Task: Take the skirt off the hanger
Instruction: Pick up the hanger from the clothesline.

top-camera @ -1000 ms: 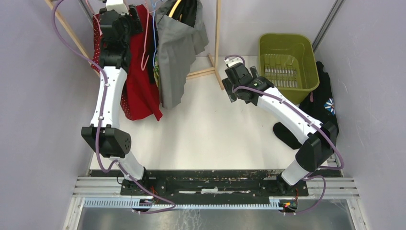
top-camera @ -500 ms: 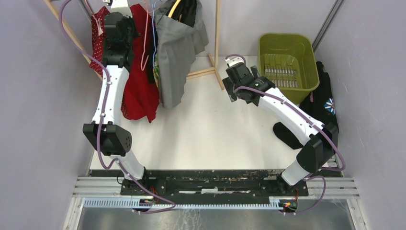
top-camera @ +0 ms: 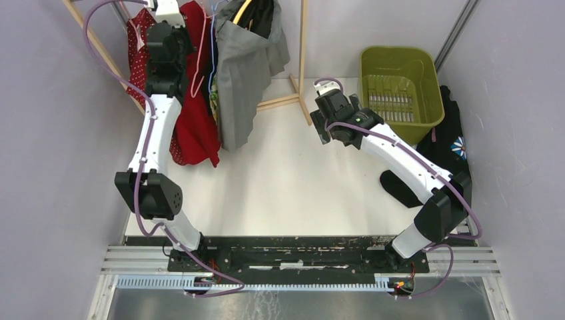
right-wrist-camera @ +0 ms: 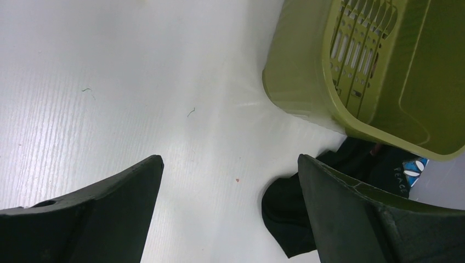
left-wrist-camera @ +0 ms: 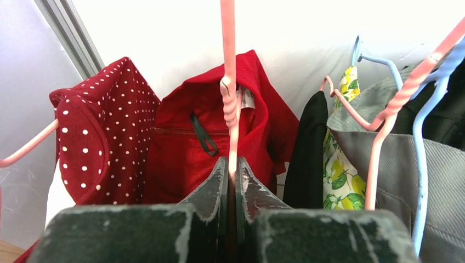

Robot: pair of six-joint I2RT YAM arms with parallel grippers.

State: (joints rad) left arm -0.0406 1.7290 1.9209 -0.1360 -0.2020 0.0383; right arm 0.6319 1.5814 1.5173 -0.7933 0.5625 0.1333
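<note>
Item: red skirt (left-wrist-camera: 186,153), hung by its waistband on a pink hanger (left-wrist-camera: 228,82) at the far left of the scene, on the wooden rack (top-camera: 304,40). Its cloth falls from the hanger toward the surface (top-camera: 286,180), so the long axis runs up and down. Neighbours on the rack: a red polka-dot garment (left-wrist-camera: 93,137) touching it on the left. To its right hang a black garment (left-wrist-camera: 307,148), a lemon-print garment (left-wrist-camera: 340,159) and a grey garment (left-wrist-camera: 384,170), among a second pink hanger and a blue hanger (left-wrist-camera: 421,126). Left arm (top-camera: 156,127): jaws pinched narrow on the pink hanger's upright wire stem, just under its twisted neck. The skirt lies directly beyond and below them, its waistband spreading to either side of the stem. Right arm (top-camera: 393,150): jaws wide and holding nothing, poised over bare surface beside the green basket (right-wrist-camera: 395,66), with dark clothing (right-wrist-camera: 296,213) lying near it; well apart from the rack. Assessment: the left arm is by far the nearer and appears to have the hanger secured, not the cloth. Freeing the skirt probably means drawing the cloth downward, clear of the hanger's shoulders. The right arm would have to travel left and far to reach it.
</note>
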